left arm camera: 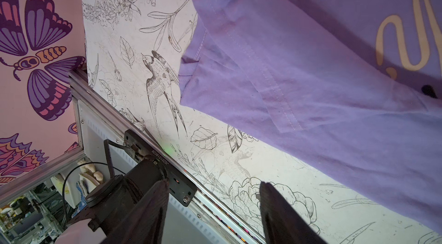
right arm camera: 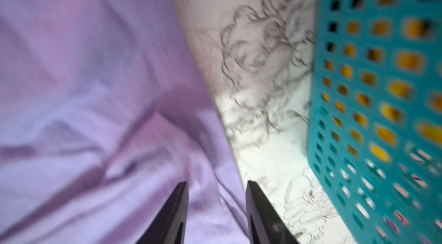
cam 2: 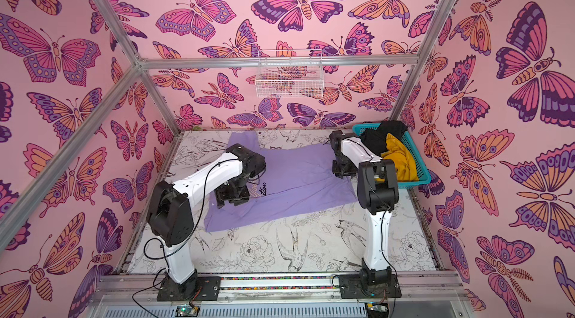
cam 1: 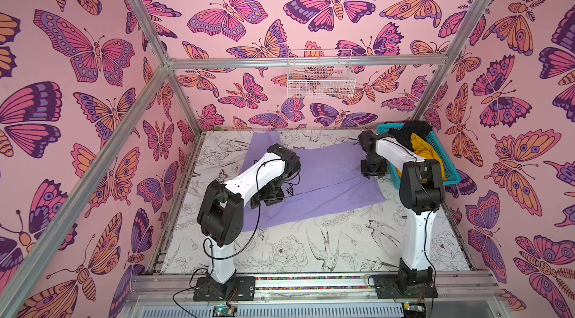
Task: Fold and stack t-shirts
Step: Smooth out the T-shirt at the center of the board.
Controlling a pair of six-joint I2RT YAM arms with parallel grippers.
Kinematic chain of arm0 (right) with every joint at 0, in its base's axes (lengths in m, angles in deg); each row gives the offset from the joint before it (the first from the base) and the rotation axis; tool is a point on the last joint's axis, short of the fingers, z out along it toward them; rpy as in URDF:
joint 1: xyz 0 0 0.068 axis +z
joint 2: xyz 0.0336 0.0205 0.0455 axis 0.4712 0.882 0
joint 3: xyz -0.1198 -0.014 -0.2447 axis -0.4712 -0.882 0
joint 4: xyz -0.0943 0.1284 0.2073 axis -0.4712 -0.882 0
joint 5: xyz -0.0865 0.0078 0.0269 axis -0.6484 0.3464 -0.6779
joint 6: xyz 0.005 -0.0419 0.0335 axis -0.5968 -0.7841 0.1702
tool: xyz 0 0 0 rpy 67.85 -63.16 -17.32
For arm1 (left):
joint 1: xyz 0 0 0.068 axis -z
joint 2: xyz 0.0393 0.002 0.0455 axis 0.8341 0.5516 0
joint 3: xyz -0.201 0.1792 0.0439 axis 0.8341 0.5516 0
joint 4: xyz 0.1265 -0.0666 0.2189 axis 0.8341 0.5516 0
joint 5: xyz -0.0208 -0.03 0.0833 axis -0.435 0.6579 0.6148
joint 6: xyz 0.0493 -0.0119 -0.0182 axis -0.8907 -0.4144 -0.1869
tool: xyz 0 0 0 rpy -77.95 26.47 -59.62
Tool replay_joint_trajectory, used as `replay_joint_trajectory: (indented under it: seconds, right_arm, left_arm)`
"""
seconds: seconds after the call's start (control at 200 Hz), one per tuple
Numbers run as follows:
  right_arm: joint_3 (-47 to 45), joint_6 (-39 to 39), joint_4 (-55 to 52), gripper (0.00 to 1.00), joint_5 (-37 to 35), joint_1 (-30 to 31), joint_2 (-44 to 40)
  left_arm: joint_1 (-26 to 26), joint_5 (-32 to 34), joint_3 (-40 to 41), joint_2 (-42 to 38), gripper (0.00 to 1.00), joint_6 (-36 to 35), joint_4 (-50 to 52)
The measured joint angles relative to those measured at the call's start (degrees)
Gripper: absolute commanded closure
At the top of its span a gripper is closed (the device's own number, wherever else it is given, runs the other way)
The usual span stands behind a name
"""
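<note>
Your left fingers [left arm camera: 153, 207] stand wide apart, holding nothing, over the lavender shirt [cam 1: 326, 176]; your right fingers [right arm camera: 172, 211] are parted over its edge, gripping nothing.

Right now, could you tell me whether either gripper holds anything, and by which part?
Nothing is held: left gripper and right gripper stand open, the right over the lavender t-shirt.

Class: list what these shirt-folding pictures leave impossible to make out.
- Print on the lavender t-shirt: top views, left arm covers most; left wrist view, edge cuts it.
- Mustard t-shirt in the teal basket: top views, right arm hides part.
- Right gripper touching cloth: right wrist view, blurred.
</note>
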Motion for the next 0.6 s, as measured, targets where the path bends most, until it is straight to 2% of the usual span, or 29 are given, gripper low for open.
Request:
replay_joint_trajectory:
  seconds: [0.235, 0.411, 0.601]
  right_arm:
    - [-15.7, 1.0, 2.6, 0.59, 0.3, -0.1, -11.6]
    - [-23.5, 2.2, 6.0, 0.60, 3.0, -1.1, -12.3]
    - [-24.9, 2.4, 9.0, 0.61, 4.9, -2.3, -12.3]
  left_arm:
    - [0.0, 0.0, -0.6, 0.0, 0.34, 0.0, 0.0]
    - [0.2, 0.0, -0.6, 0.0, 0.35, 0.0, 0.0]
    - [0.6, -0.5, -1.1, 0.2, 0.35, 0.0, 0.0]
